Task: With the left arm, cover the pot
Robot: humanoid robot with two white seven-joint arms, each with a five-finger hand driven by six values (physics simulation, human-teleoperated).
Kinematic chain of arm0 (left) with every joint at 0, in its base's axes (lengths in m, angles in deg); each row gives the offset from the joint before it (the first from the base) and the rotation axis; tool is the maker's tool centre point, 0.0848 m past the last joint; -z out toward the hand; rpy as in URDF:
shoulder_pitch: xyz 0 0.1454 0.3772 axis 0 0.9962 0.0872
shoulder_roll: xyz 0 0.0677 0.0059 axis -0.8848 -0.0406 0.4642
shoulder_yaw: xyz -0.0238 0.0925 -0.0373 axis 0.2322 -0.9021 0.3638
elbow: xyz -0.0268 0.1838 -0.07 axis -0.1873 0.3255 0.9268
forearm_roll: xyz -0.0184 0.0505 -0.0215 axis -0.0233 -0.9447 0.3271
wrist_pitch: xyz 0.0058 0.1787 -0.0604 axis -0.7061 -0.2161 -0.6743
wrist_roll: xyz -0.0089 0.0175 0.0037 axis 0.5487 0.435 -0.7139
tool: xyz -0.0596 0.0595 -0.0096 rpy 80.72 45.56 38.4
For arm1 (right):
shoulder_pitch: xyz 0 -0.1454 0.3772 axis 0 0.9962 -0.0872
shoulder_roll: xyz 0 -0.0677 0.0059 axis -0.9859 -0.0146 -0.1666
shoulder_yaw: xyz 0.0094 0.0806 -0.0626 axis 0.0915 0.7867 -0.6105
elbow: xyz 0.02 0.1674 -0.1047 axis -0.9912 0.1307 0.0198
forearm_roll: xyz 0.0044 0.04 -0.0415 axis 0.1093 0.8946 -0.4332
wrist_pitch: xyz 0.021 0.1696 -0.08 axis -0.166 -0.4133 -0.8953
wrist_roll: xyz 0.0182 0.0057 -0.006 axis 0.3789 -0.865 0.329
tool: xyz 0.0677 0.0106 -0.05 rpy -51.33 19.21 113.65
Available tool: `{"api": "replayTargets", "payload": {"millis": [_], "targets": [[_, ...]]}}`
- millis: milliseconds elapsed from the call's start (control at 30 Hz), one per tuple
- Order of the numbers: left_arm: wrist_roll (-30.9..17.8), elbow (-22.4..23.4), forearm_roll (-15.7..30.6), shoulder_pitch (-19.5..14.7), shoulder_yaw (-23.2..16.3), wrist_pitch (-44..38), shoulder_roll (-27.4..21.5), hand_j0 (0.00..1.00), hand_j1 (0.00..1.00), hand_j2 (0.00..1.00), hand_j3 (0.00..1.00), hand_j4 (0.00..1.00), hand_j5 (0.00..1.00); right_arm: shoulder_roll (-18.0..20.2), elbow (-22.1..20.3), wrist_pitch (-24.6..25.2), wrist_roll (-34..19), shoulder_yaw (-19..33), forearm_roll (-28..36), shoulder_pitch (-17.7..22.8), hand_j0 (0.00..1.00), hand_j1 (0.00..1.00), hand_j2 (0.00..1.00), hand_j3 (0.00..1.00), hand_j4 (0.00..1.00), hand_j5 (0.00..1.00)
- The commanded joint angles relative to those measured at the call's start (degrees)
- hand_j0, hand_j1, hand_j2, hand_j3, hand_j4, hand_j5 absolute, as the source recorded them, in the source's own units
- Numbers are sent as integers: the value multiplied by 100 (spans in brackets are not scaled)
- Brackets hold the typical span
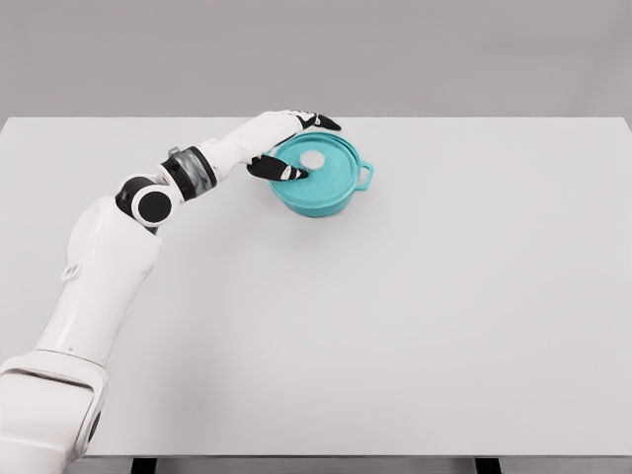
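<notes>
No writing or labels visible. Teal pot (318, 194) sits far on the white table (395, 326), left of centre, lid (318, 166) on, white knob showing. Left hand (292, 148) at the lid's left edge, fingers spread, holding nothing clearly; contact hard to judge. Pot's left handle hidden.

I see my left arm (109, 257) as glossy white shells, black round elbow joint, grey ribbed forearm band; left hand (291, 146) white with black fingers.
</notes>
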Motion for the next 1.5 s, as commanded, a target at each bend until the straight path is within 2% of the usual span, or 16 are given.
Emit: {"api": "replayTargets", "payload": {"millis": [0,1467], "targets": [[3,-6,48,0,10,-12,0,84,84,84,84,84,84,-1,2,0,-1,-1,7,0,100,100,100,100,100,100],[3,-15,56,-123,18,-12,0,85,85,85,85,85,85,-1,2,0,-1,-1,-2,0,100,100,100,100,100,100]]}}
